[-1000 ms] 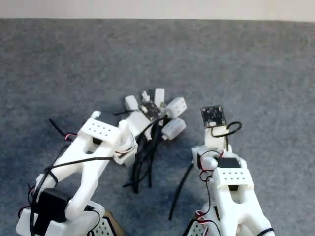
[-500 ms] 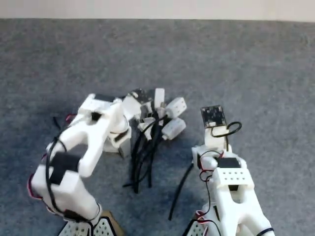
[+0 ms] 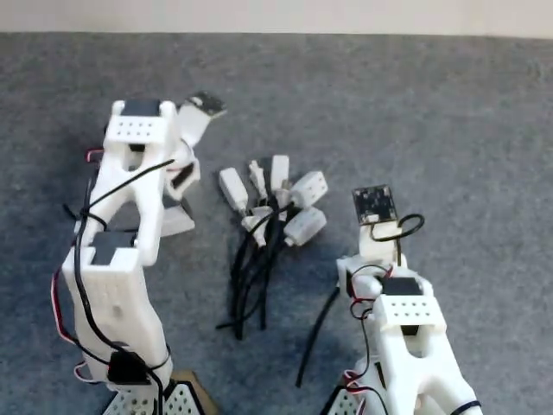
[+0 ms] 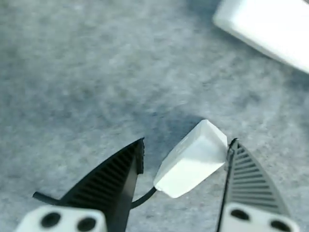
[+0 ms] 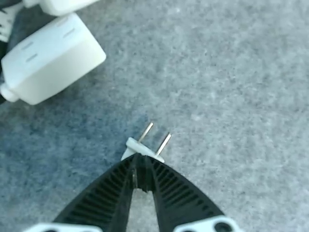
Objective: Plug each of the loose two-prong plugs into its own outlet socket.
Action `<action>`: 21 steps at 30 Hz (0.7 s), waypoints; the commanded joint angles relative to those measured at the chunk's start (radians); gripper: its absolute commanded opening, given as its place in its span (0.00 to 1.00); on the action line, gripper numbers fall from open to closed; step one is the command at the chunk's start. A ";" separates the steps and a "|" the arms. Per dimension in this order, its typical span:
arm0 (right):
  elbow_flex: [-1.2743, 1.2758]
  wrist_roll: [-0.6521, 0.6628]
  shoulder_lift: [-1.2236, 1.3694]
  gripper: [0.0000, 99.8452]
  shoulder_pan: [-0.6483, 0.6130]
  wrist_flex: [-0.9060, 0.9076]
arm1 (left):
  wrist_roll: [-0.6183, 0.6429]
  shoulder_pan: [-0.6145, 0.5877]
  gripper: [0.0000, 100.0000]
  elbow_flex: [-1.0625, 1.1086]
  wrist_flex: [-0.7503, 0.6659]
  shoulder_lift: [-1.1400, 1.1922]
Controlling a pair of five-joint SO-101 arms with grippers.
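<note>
Right gripper (image 5: 140, 166) shut empty, two-prong plug (image 5: 145, 145) at its tips, prongs pointing outward, over grey surface (image 3: 449, 104). Left gripper (image 4: 187, 144) jaws apart, white corded block (image 4: 190, 162) between them. Socket cluster (image 3: 276, 203) mid-surface.

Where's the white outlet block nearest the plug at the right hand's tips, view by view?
high view: outlet block, lower right of the white cluster.
right wrist view: outlet block, to the upper left of the plug at the right hand's tips.
left wrist view: cannot match it; a different white block sits between the fingers of the left hand.
Shared landmark: the neighbour block beside it.
</note>
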 commanded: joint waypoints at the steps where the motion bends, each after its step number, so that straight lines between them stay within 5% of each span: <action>1: 0.001 0.012 0.012 0.01 -0.008 -0.018 | -0.014 -0.048 0.26 -0.124 0.046 0.038; 21: 0.001 0.012 0.012 0.01 -0.008 -0.018 | 0.052 -0.262 0.26 -0.687 0.120 0.483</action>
